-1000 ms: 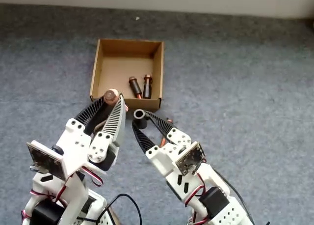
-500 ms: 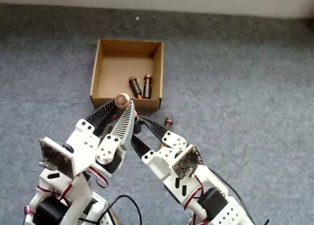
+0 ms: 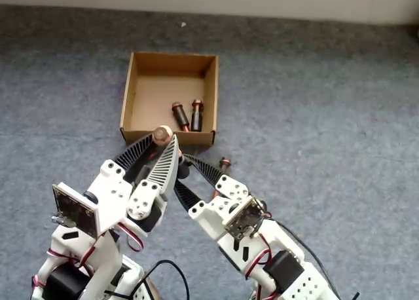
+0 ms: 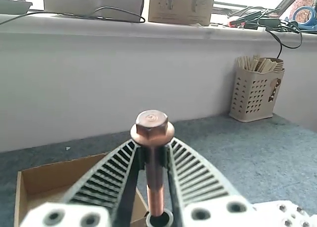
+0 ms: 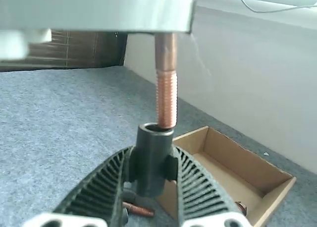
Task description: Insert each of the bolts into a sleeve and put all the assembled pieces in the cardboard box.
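My left gripper (image 3: pixel 163 139) is shut on a copper bolt (image 3: pixel 162 133), held upright with its hex head (image 4: pixel 152 124) on top, just in front of the cardboard box (image 3: pixel 209 84). My right gripper (image 3: pixel 183 164) is shut on a black sleeve (image 5: pixel 151 157) directly under it. The bolt's threaded tip (image 5: pixel 166 105) is at the sleeve's mouth (image 4: pixel 159 220), just entering it. Two assembled pieces (image 3: pixel 188 115) lie in the box. A loose bolt (image 3: pixel 224 162) lies on the carpet beside the right gripper.
Grey carpet (image 3: pixel 327 116) covers the table and is open to the right of the box. A white wall stands behind, with a perforated basket of sticks (image 4: pixel 255 95) against it. The box's front wall (image 3: pixel 196 139) is close behind both grippers.
My left gripper has carried the bolt rightward over the sleeve, and the right gripper shifted slightly left under it. In the last half second almost nothing moved.
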You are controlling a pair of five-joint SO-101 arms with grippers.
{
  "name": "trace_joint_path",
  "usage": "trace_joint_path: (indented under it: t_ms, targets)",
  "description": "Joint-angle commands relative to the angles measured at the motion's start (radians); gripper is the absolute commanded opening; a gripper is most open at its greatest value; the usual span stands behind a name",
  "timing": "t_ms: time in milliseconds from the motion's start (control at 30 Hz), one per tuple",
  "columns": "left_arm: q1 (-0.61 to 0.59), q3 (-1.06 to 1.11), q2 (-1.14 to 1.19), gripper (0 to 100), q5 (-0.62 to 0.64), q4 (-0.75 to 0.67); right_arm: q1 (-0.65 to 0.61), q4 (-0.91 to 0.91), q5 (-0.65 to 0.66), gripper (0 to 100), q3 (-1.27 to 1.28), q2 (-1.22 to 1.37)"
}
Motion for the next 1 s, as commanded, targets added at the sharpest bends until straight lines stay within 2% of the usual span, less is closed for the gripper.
trace_joint_path:
  t_ms: [0, 300, 567, 833, 967]
  targets:
    - [0.018, -0.013, -0.005, 0, 0.014, 0.025, -0.005, -0.008, 0.014, 0.5, 0.143, -0.015]
    - [0.019, -0.041, -0.005, 0, 0.014, 0.091, 0.038, -0.056, 0.014, 0.5, 0.147, -0.015]
    - [0.119, -0.035, -0.002, 0, -0.055, 0.123, 0.036, -0.059, 0.014, 0.5, 0.147, -0.015]
    - [0.01, 0.067, 0.001, 0, -0.055, 0.083, 0.033, -0.059, 0.015, 0.5, 0.143, -0.015]
    - [-0.002, 0.097, 0.001, 0, -0.055, 0.058, 0.036, -0.059, 0.015, 0.5, 0.143, -0.015]
